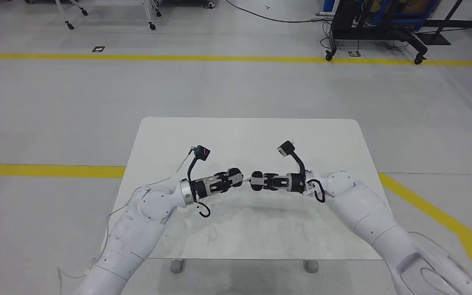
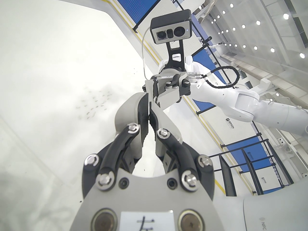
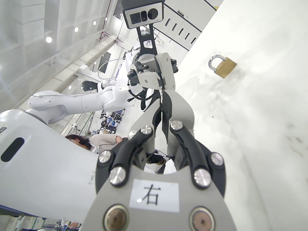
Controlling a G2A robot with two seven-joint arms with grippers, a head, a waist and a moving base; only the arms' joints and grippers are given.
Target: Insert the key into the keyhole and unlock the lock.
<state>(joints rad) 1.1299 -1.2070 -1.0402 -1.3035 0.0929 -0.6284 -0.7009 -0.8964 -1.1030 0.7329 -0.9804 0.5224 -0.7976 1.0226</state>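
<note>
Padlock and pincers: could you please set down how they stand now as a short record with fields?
Surface: white table
Padlock: brass padlock lying flat on the table, shackle looks closed, apart from both pincers
Left pincer: left pincer shut, held above the table's middle
Right pincer: right pincer shut, facing the left pincer tip to tip, touching or nearly so
Task state: padlock not gripped, unlocking not yet done

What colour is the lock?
The lock is brassy gold with a silver shackle; it shows best in the right wrist view.
</note>
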